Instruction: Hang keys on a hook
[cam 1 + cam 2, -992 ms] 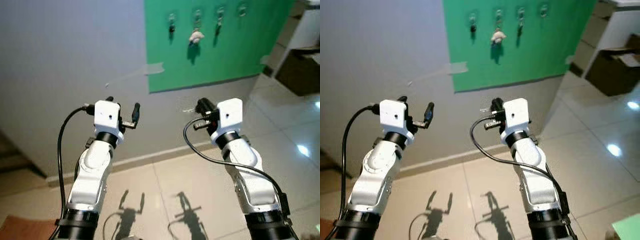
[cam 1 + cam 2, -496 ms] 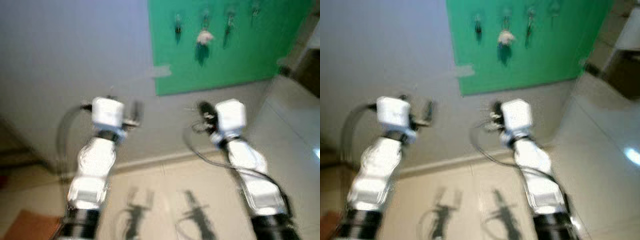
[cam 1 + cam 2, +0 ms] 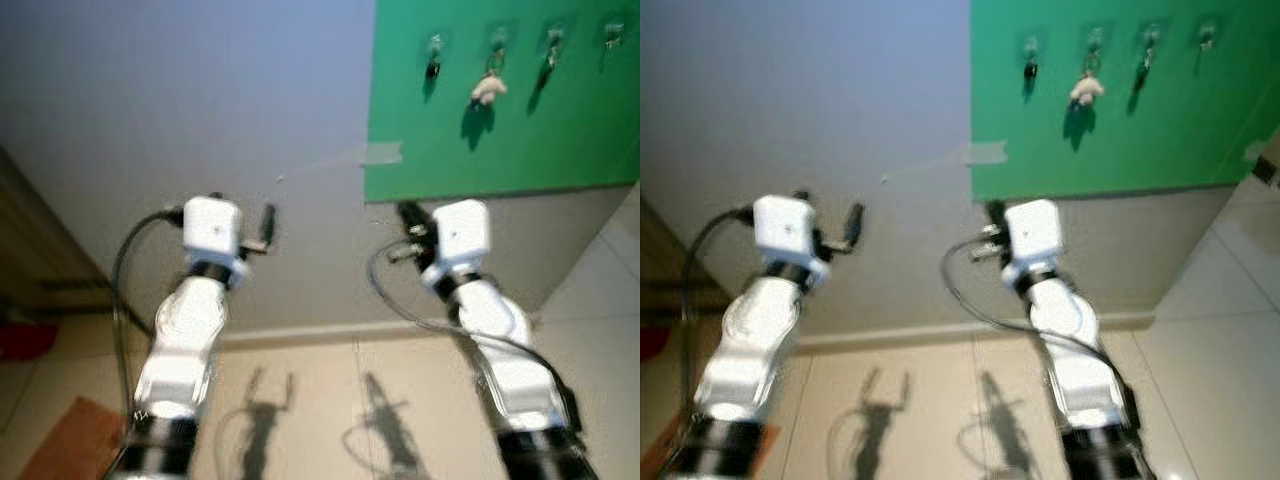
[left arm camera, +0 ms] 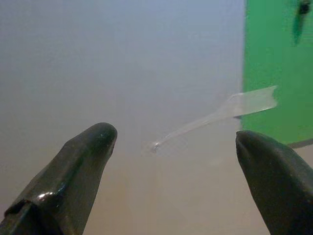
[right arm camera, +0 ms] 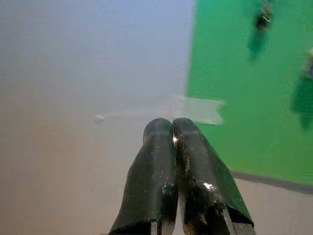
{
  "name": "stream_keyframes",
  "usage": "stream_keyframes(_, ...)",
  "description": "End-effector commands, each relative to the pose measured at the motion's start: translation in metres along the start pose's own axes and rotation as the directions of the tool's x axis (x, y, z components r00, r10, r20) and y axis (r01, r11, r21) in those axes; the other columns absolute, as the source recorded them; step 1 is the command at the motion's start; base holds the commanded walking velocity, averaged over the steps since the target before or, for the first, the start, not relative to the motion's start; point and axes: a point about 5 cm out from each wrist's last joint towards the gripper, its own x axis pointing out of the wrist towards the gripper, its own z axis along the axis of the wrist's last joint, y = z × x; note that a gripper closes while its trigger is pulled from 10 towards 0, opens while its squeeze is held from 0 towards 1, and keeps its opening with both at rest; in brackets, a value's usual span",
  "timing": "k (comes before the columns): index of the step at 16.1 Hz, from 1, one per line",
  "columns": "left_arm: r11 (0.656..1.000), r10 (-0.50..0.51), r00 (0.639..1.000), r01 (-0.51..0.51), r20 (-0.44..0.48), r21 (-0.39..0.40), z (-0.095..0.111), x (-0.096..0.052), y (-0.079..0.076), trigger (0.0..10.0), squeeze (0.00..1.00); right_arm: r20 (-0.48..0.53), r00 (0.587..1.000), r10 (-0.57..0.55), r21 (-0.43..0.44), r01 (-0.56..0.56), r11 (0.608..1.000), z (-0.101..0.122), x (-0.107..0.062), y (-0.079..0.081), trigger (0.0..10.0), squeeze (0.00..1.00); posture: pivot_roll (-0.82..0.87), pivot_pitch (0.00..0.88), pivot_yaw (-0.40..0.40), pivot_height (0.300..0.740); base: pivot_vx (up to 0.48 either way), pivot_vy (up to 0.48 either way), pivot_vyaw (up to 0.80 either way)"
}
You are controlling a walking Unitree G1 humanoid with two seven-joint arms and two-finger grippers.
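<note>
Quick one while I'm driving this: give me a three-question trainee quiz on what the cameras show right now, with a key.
1. True or false: the left gripper is open.
2. Which hangs on the green board? A) a pale fob B) a red mug C) a towel
3. Fill in: the right gripper's fingers are pressed ___.

Key: 1 true, its fingers stand wide apart in the left wrist view. 2 A, it hangs from one of the hooks on the board. 3 together, with nothing visible between them; any keys in the grip cannot be made out.
</note>
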Motion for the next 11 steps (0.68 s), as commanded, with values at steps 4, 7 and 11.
stream_keyframes(4, 1.000, 0.010, 1.000, -0.010, -0.024, -0.005, -0.0058, -0.0036, 0.0055, 0.0, 0.00, 0.020, 1.000, -0.014, 0.019, 0.014, 1.000, 0.0051, 0.0030, 0.0009, 10.0, 0.00, -0.12, 0.000, 0.063, 0.740, 0.000, 0.000, 0.00)
stream_keyframes(7, 1.000, 0.021, 0.999, -0.020, -0.027, 0.023, -0.0066, -0.0025, 0.0059, 10.0, 0.00, 0.023, 1.000, -0.017, 0.020, 0.016, 1.000, 0.0056, 0.0032, 0.0005, 10.0, 0.00, -0.13, 0.000, 0.066, 0.740, 0.000, 0.000, 0.00)
stream_keyframes(11, 1.000, -0.015, 1.000, 0.015, 0.014, -0.001, -0.0040, -0.0033, 0.0030, 3.8, 0.00, 0.022, 1.000, -0.021, 0.023, 0.021, 1.000, 0.0048, 0.0021, 0.0000, 10.0, 0.00, -0.13, 0.000, 0.070, 0.740, 0.000, 0.000, 0.00)
